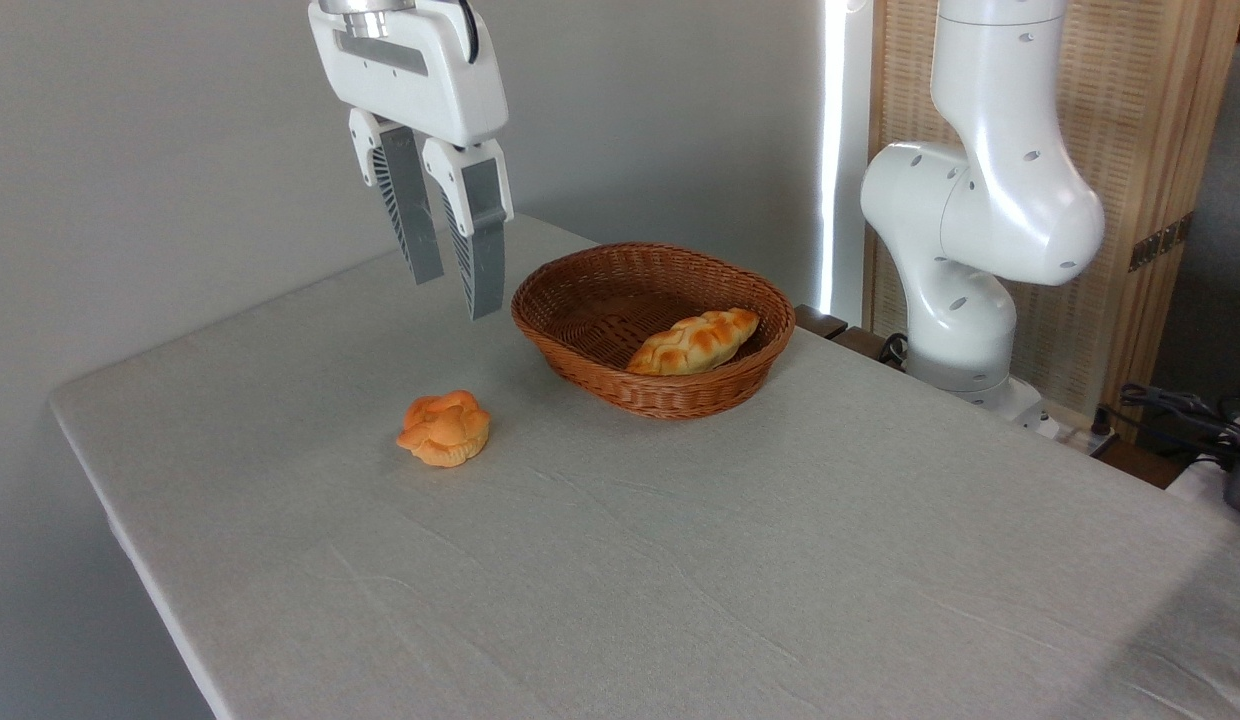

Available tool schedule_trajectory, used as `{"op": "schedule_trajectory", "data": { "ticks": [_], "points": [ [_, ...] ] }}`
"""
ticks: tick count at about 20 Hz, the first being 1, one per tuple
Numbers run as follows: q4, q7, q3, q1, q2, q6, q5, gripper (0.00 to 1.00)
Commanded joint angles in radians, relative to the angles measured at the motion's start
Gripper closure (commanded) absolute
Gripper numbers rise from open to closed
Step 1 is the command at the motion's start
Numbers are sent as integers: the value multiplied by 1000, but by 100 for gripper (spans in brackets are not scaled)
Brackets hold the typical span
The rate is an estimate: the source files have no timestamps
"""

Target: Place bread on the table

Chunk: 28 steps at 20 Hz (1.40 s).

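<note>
The gripper [456, 296] is hanging above the tabletop [740, 560], well clear of the cloth surface. Its two ribbed grey fingers [480, 250] are pointing downward with a slight tilt, and a wide gap is showing between the fingertips. The jaws are standing apart and are holding nothing.

The bread [444, 428], a small round orange bun with a knotted top and a paler base, is resting directly on the tabletop. It is lying below the gripper, closer to the camera, and is not touching either finger. It is sitting apart from the wicker basket [652, 395], to the left of it in the picture and outside its rim.

The wicker basket is standing on the tabletop to the right of the gripper. A longer golden braided loaf [694, 342] is lying inside it, leaning against the near right wall.

The white arm base [970, 250] is standing behind the far right edge of the tabletop, in front of a wooden slatted screen [1130, 150]. A few dark cables [1180, 405] are lying at the right edge of the view.
</note>
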Motion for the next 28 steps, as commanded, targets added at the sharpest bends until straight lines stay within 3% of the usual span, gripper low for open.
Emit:
{"op": "schedule_trajectory", "data": {
  "ticks": [1,7,18,28],
  "points": [
    [44,14,41,-3,34,-33,0,0],
    [46,10,101,-55,51,-33,0,0],
    [32,5,132,-111,43,-28,-27,0],
    [26,14,103,-79,48,-27,-29,0]
  ]
}}
